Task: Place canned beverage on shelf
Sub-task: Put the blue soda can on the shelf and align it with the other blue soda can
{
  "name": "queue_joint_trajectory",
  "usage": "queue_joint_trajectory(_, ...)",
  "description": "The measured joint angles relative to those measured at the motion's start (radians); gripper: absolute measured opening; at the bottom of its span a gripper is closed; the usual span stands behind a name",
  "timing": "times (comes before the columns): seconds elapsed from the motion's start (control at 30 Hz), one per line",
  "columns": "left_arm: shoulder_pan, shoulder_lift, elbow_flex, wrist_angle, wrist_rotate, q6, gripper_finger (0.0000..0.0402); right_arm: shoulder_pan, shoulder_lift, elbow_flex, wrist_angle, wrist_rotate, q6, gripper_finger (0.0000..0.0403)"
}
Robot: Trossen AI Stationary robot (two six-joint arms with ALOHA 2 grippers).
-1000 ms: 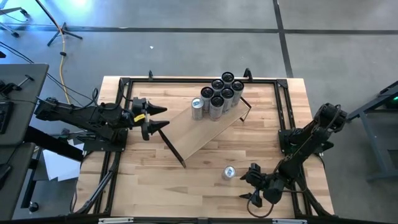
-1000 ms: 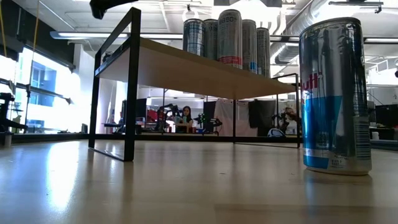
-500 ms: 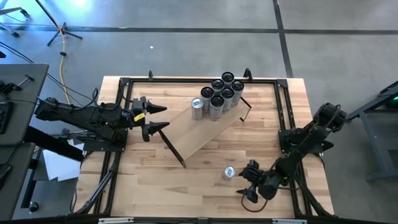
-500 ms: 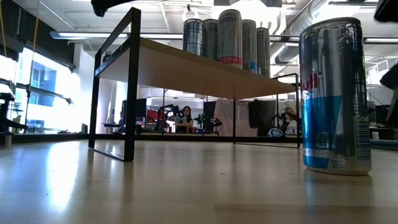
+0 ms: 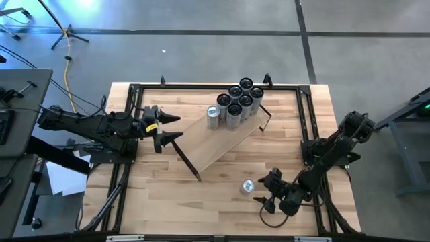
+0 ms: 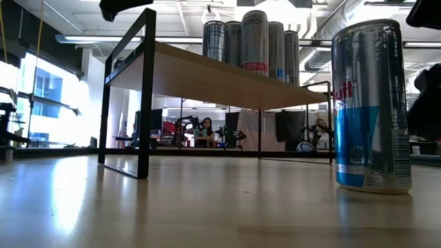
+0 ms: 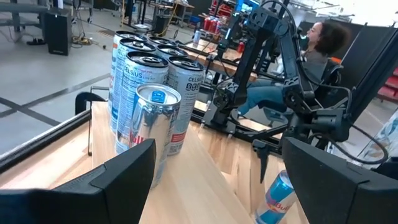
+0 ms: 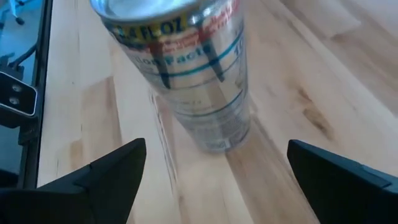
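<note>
A silver-and-blue beverage can (image 5: 248,186) stands upright on its base on the tabletop near the front right; it fills the low view's right (image 6: 371,103) and shows in the right wrist view (image 8: 186,68). My right gripper (image 5: 266,192) is open just right of the can, its fingers apart and short of it. The pale wood shelf (image 5: 225,138) stands diagonally mid-table on black brackets, with several cans (image 5: 235,104) grouped at its far end. My left gripper (image 5: 171,128) is open, hovering at the shelf's left end.
A black metal frame (image 5: 134,91) runs around the tabletop's edges. Bare tabletop lies in front of the shelf and left of the lone can. A person (image 7: 323,43) sits in the room beyond the table.
My right gripper has moved toward the table's far edge, closing in on the lone can, still open. The can has not moved.
</note>
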Motion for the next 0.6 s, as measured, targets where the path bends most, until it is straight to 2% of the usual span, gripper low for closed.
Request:
queue_joint_trajectory(0.27,0.000,0.000,0.000,0.000,0.000,-0.041,0.0321,0.016,0.013,0.000,0.045,0.094,-0.014,0.0378)
queue_joint_trajectory(0.5,0.000,0.000,0.000,0.000,0.000,-0.041,0.0321,0.013,0.085,0.000,0.233,0.112,-0.098,0.0378)
queue_joint_trajectory(0.6,0.000,0.000,0.000,0.000,-0.003,-0.041,0.0321,0.001,0.096,0.000,0.254,0.164,-0.115,0.0378)
